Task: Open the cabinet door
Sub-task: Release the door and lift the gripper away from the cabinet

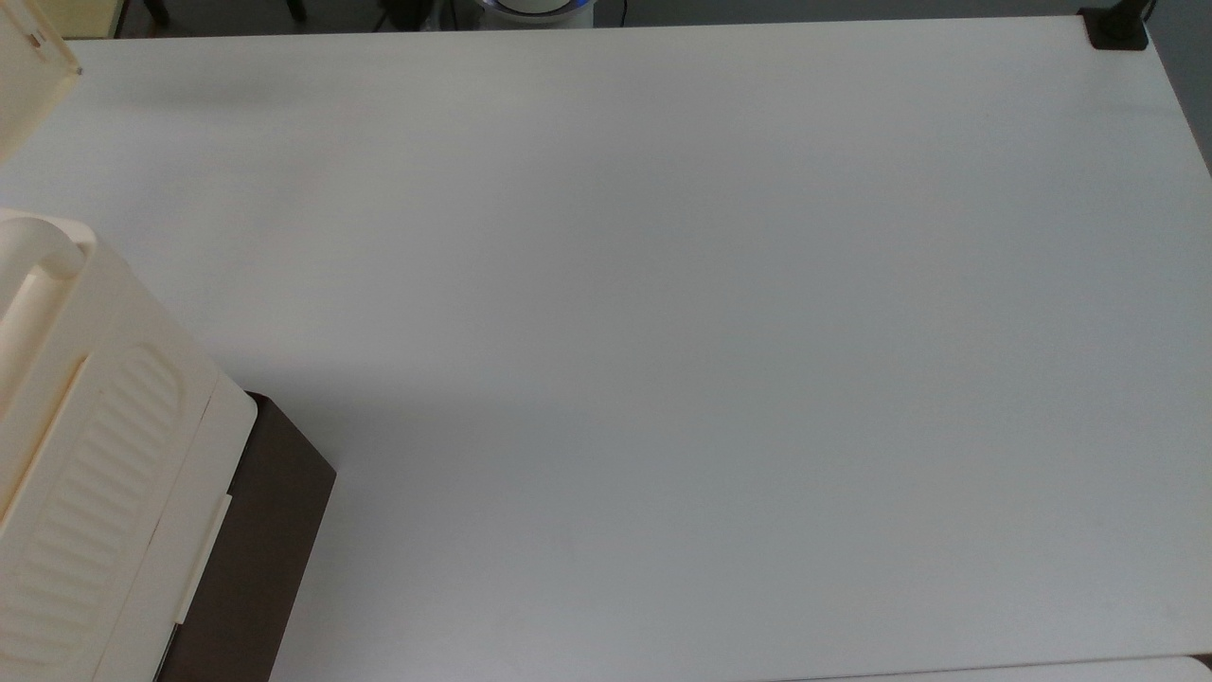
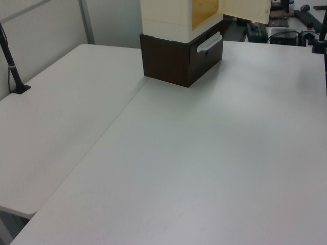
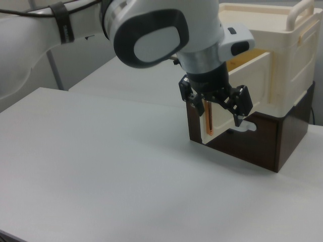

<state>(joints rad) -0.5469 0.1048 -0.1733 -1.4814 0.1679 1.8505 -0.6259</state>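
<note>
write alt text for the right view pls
A white robot arm's gripper hangs with open jaws at the edge of the swung-open cabinet door. The cream cabinet stands on a dark brown base on a white table.

Cabinet: I see it at top centre on the white table.
Cabinet door: swung open, toward the upper right.
Base: dark brown.

Arm's coming in from the right view's upper left, big white joint up top, wrist angled down to the black gripper. Fingers point down and look spread apart — one each side of a gap, nothing between them as far as I can see.
</note>
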